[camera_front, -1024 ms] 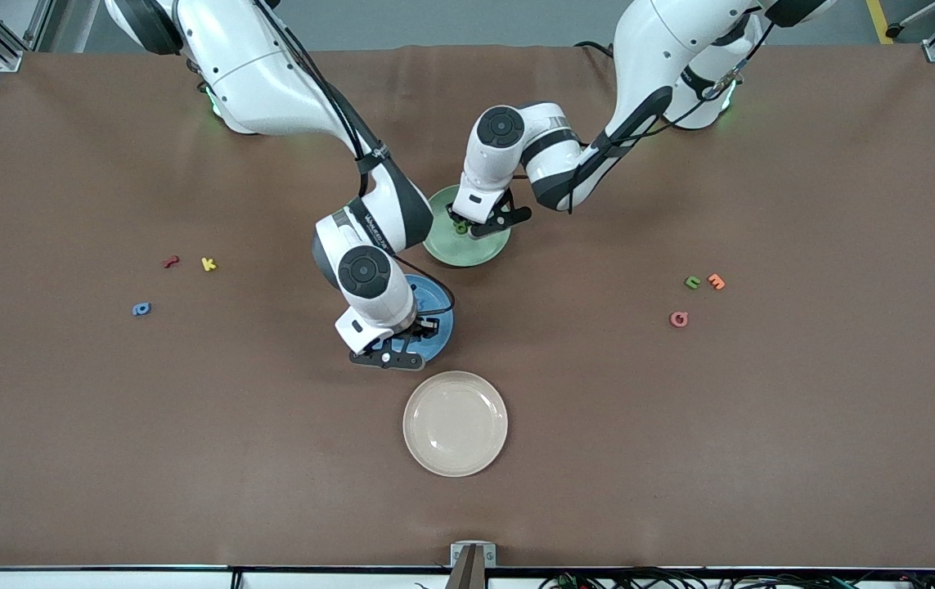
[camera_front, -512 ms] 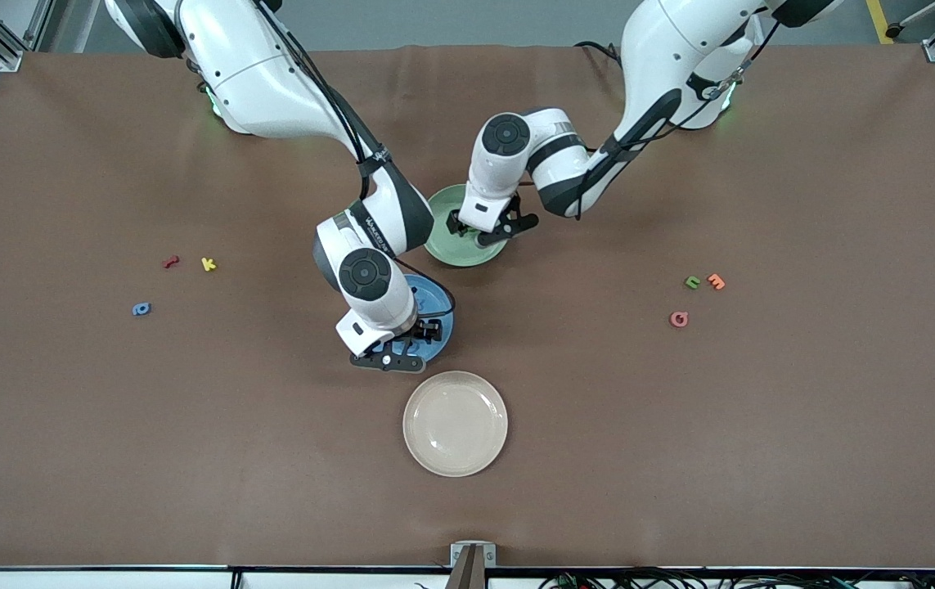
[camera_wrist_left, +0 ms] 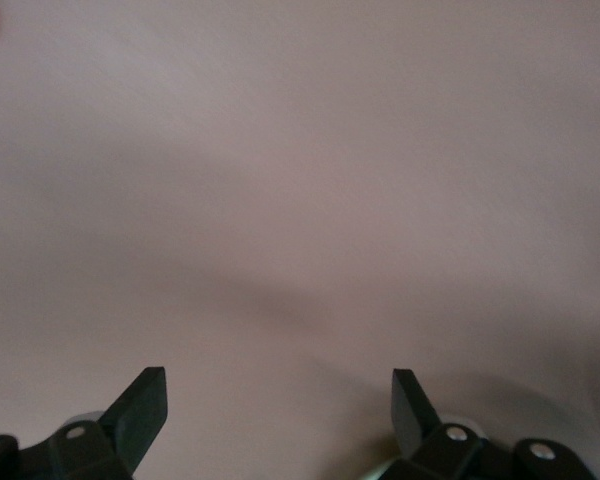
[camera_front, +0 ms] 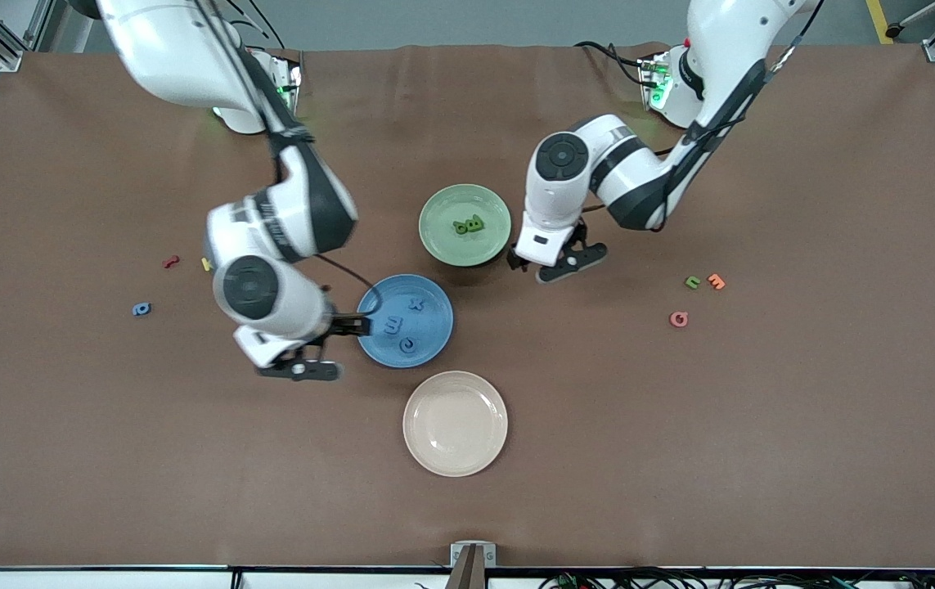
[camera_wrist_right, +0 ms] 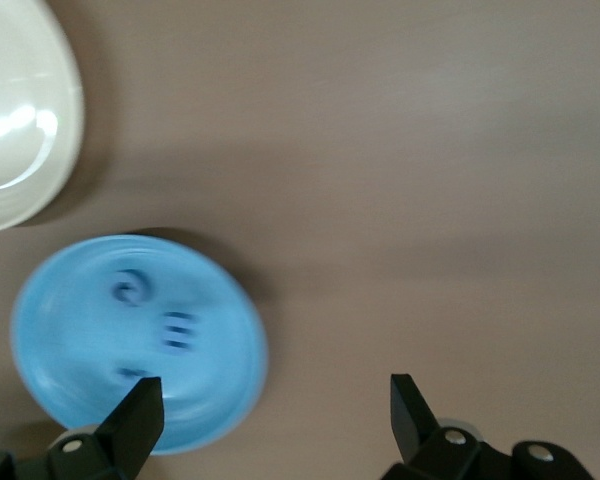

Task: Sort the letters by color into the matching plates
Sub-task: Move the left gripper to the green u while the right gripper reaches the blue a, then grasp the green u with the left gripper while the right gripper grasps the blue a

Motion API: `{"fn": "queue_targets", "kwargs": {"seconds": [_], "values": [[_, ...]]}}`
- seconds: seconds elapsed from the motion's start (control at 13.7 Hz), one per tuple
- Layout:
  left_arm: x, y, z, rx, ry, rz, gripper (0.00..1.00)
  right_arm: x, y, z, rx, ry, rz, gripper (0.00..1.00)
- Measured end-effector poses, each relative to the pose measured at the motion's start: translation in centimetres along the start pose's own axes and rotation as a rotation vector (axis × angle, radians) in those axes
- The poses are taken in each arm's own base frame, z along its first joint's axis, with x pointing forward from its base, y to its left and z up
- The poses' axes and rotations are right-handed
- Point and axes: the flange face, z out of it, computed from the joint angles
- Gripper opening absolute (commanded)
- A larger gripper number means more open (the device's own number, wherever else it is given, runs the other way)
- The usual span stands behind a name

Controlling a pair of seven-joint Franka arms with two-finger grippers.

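cream plate [camera_front: 455, 423] near blue plate [camera_front: 426, 339], left gripper [camera_front: 553, 263] and right gripper [camera_front: 303, 348] both open, empty

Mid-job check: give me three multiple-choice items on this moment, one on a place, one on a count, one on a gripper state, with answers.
1. Where is the loose blue letter?
A. toward the right arm's end of the table
B. on the beige plate
C. in the green plate

2. How many letters lie in the blue plate?
A. one
B. three
C. five

3. The left gripper is:
A. open, empty
B. shut on a letter
C. shut on a plate

Answers: 1 A, it lies on bare table there. 2 B, three show. 3 A, fingers apart over bare table.
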Motion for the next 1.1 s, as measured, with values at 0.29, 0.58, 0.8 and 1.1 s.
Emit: {"fn": "queue_targets", "kwargs": {"seconds": [0.29, 0.58, 0.8, 1.1], "values": [[4.2, -5.5, 0.5, 0.064, 0.011, -0.11, 0.97, 0.5, 13.0, 0.1, -0.021, -0.034, -0.077, 1.0], [8.2, -12.2, 2.9, 0.127, -0.013, -0.259, 0.95, 0.5, 25.4, 2.7, 0.004, 0.005, -0.195, 1.0], [10.4, -16.4, 4.5, 0.099, -0.019, -0.338, 0.9, -0.8, 33.7, 6.1, 0.0, 0.076, -0.264, 1.0], [12.0, -20.8, 6.4, 0.045, -0.014, -0.408, 0.77, -4.0, 38.7, 11.5, -0.021, 0.127, -0.289, 1.0]]}}
